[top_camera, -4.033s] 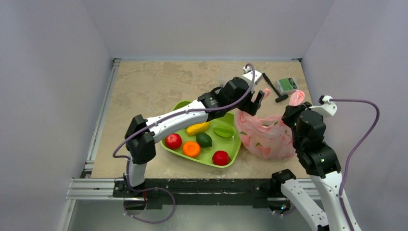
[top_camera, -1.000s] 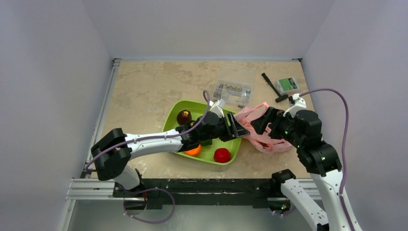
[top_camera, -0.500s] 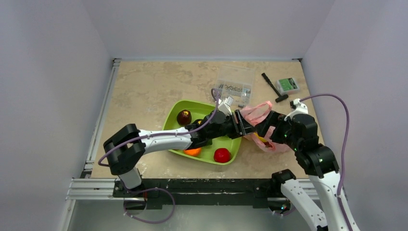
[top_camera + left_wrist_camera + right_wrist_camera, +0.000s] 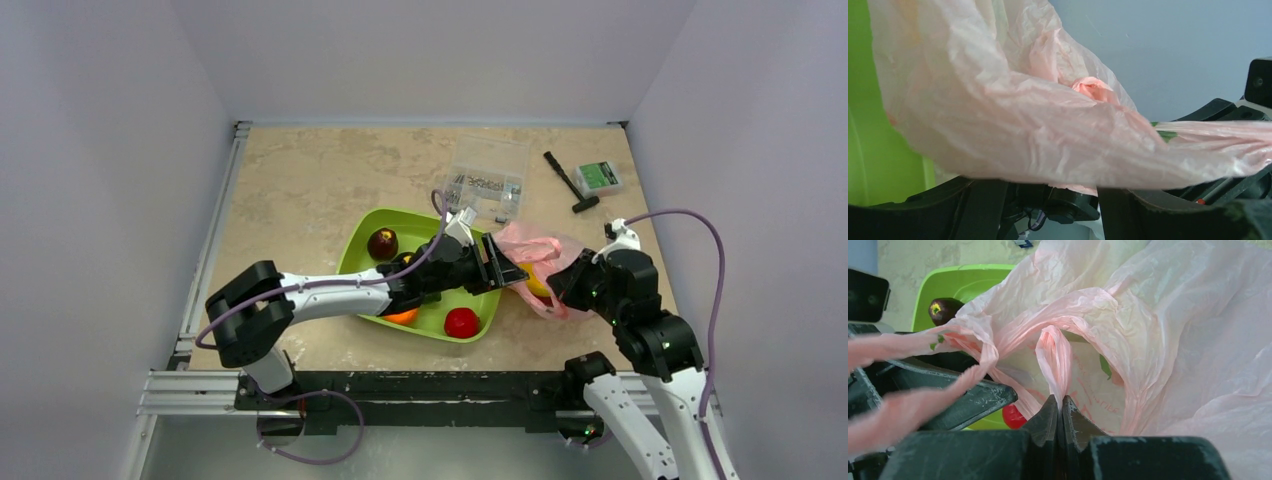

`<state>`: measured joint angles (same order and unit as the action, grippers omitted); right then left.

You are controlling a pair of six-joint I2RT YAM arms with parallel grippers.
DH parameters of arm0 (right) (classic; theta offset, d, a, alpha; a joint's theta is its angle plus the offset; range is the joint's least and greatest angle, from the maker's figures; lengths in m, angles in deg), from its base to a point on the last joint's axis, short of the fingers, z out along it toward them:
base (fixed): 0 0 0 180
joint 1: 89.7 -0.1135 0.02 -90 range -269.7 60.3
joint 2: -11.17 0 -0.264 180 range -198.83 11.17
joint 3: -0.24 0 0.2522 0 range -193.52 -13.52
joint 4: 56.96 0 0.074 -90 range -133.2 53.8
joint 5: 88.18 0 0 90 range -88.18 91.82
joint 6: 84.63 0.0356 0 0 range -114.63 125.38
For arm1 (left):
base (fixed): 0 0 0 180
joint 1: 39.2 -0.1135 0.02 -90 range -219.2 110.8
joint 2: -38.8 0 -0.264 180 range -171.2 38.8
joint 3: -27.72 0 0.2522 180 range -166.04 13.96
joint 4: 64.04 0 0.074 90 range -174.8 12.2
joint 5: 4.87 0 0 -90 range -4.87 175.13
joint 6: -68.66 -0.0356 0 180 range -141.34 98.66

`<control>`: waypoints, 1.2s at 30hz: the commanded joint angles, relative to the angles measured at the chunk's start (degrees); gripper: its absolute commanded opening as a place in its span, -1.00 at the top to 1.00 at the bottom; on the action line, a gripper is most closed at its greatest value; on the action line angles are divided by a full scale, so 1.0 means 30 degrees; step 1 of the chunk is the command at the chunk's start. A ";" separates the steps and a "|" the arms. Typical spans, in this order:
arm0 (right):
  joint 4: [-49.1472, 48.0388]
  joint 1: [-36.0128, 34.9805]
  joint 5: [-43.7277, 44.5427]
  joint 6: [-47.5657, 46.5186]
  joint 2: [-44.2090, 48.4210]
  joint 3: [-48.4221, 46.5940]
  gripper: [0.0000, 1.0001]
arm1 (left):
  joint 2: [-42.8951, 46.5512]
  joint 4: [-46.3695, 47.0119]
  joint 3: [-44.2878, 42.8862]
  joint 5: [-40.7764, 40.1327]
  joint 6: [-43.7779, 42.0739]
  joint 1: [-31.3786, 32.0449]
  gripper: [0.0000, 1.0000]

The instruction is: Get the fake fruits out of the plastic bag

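Note:
The pink plastic bag (image 4: 541, 251) lies crumpled right of the green tray (image 4: 371, 219), its mouth held between my two grippers. My right gripper (image 4: 1060, 402) is shut on a twisted fold of the bag (image 4: 1158, 325); it also shows in the top view (image 4: 556, 283). My left gripper (image 4: 508, 266) reaches across the tray, open, with the bag's film (image 4: 1013, 125) hanging in front of its fingers (image 4: 979, 210). A yellow fruit (image 4: 537, 287) shows in the bag between the grippers. A dark red fruit (image 4: 381, 243) lies on the tray's far side (image 4: 943, 310). The lime-green fruit is hidden.
On the tray, partly under my left arm, are a red round fruit (image 4: 461, 322) and an orange one (image 4: 402, 316). A clear parts box (image 4: 487, 180), a black tool (image 4: 570, 182) and a small green box (image 4: 600, 177) lie at the back right.
Since four seconds ago the dark red fruit has come into view on the tray and my left gripper has come back to the bag. The right gripper has drawn the bag lower and nearer.

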<state>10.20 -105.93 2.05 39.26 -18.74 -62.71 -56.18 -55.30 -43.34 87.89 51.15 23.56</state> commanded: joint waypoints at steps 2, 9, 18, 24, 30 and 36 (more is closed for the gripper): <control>-0.0098 0.0033 0.1013 0.0712 0.0616 -0.1576 1.00 | 0.1457 0.0125 0.0964 0.0132 0.1489 0.0005 -0.26; -0.0121 0.0023 0.1798 0.0286 0.0635 -0.2513 1.00 | 0.0640 0.1358 0.0402 0.0507 0.1947 -0.0061 -0.24; 0.0066 0.0023 0.3570 -0.0169 0.1211 -0.3369 1.00 | -0.3986 0.1747 -0.4842 0.2682 0.1529 -0.1383 0.74; 0.0837 0.0027 0.7889 -0.0167 -0.0133 -0.5290 1.00 | -0.8990 -0.0239 -1.4345 0.5660 -0.0869 -0.1930 1.00; 0.0406 0.0024 1.2758 -0.0675 -0.1069 -0.6544 1.00 | -1.4673 -0.5761 -2.5699 0.8751 -0.3222 -0.2085 1.00; -0.0380 0.0026 0.9304 -0.3088 -0.0185 -0.7238 0.94 | -1.3384 -0.4757 -2.2749 0.9851 -0.3171 -0.2777 1.00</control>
<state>12.43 -105.93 33.74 35.44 -21.49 -81.85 -100.27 -69.24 -117.28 112.87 44.79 17.22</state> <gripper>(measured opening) 0.010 0.007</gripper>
